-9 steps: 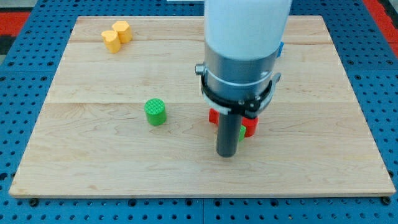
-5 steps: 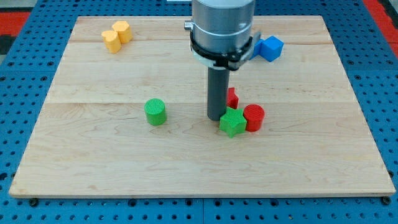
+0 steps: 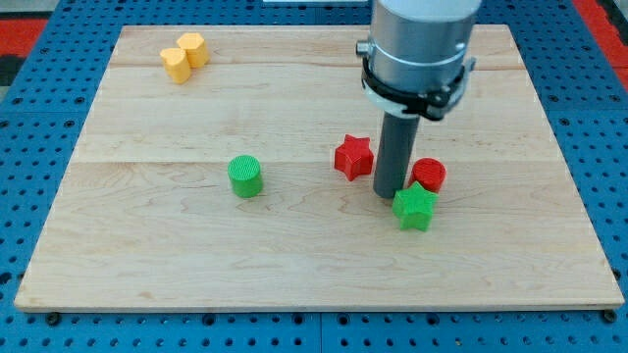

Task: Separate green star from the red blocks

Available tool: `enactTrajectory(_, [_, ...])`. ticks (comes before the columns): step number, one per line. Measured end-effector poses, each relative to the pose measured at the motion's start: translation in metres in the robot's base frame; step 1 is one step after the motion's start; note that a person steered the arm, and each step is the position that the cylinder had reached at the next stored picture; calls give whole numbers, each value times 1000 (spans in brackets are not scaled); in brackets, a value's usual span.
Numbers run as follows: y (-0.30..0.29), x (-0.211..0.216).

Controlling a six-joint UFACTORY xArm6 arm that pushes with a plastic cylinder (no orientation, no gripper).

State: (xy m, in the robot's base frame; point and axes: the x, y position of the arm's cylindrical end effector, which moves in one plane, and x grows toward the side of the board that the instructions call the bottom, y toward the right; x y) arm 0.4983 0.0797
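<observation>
A single camera view is provided. The counter (image 3: pixel 147 255) is seen from in front and above, looked down on at a slant, with its near edge at the view's bottom. The whole board is framed closely.

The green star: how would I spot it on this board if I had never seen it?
Find the dark rod's tip on the wooden board. The green star sits just to its lower right, touching the red cylinder above. Unlike the green cylinder far left, it has points.
</observation>
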Motion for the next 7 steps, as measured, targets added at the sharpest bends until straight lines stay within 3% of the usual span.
enactTrajectory(1, [13,28])
enactTrajectory(3, [71,35])
enactTrajectory(4, [41,5])
enactTrajectory(5, [-50,-7])
enactTrajectory(7, [-134,37])
